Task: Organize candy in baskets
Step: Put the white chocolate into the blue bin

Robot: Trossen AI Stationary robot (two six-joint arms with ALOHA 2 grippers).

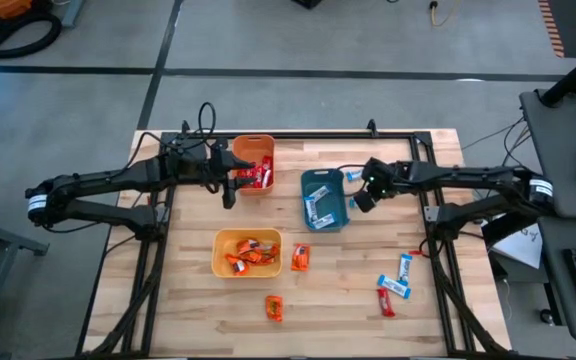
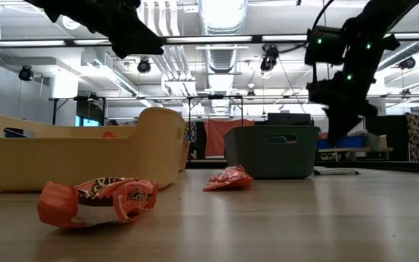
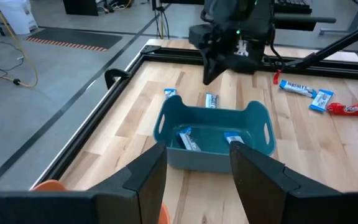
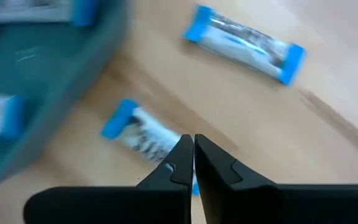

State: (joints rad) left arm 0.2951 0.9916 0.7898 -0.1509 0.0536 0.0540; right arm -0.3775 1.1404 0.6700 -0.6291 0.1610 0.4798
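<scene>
The teal basket holds light blue candy. My right gripper is shut just off the basket's right side, pointing steeply down. It hovers over a blue candy that lies flat on the wood, and another blue candy lies beyond. My left gripper is open with nothing between its fingers. It hangs over the left edge of the orange basket, which holds red candy. The yellow basket holds orange candy.
Loose orange candies lie near the yellow basket. Blue candies and a red one lie at the near right. A black frame rail runs along the table's far edge.
</scene>
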